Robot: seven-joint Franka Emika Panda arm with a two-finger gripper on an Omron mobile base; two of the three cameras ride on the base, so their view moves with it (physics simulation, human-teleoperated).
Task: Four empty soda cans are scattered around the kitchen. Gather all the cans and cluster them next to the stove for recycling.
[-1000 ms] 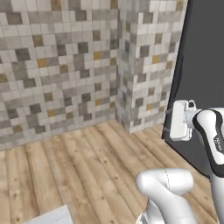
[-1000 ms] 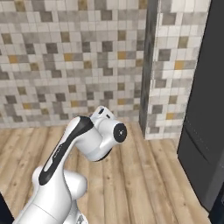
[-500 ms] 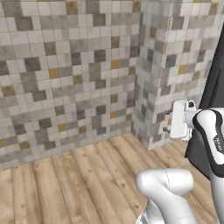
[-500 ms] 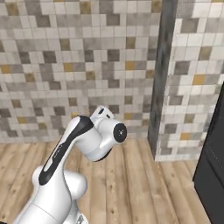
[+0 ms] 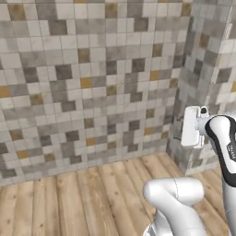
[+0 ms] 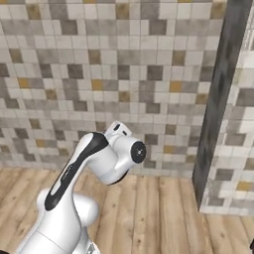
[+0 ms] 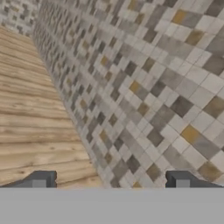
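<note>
The soda cans and the stove are out of view. My gripper (image 7: 109, 180) is open, with nothing between its two dark fingertips (image 7: 40, 179); beyond them lie the seam of a mosaic tile wall and wood plank floor. In the left base view my white hand (image 5: 191, 126) hangs at chest height in front of a tiled corner. The bent arm (image 6: 94, 158) rises at the lower left of the right base view.
A beige-grey mosaic tile wall (image 5: 92, 83) stands straight ahead. A tiled block (image 5: 205, 69) juts out on the right, with a dark vertical edge (image 6: 218, 99). Wood plank floor (image 5: 83, 193) runs up to the wall.
The whole picture has slid right in both base views, so the base has turned. The dark panel at the right has left the left base view. The arm keeps its pose and the gripper stays open.
</note>
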